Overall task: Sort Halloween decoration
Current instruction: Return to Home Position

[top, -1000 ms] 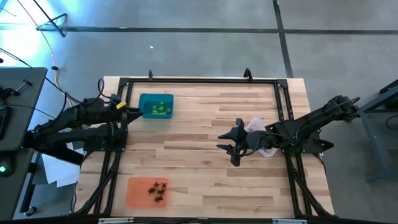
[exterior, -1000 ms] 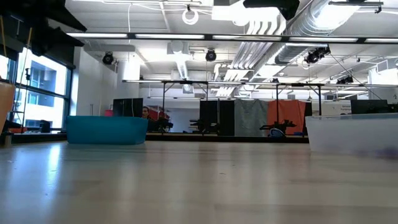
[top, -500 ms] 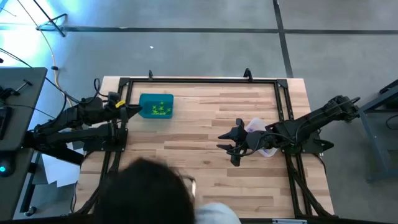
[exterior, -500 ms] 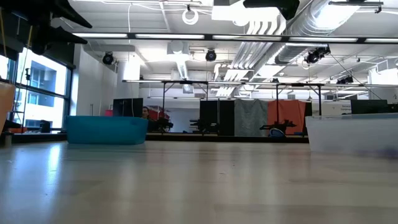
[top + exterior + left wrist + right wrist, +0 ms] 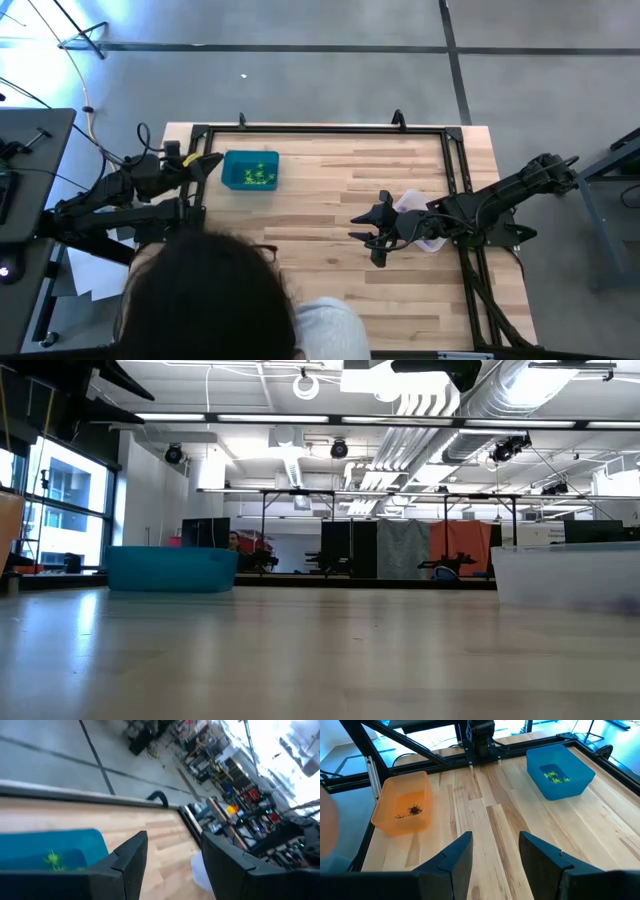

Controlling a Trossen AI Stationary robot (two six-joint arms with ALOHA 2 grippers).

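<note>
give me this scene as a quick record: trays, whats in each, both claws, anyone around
teal tray: left side of the table, holds yellow-green spiders
orange tray: holds black spiders; hidden in the high view by a person's head
clear tray: under the right arm, contents not readable
left claw: open, empty, at the table's left edge beside the teal tray
right claw: open, empty, above the table's middle
</note>
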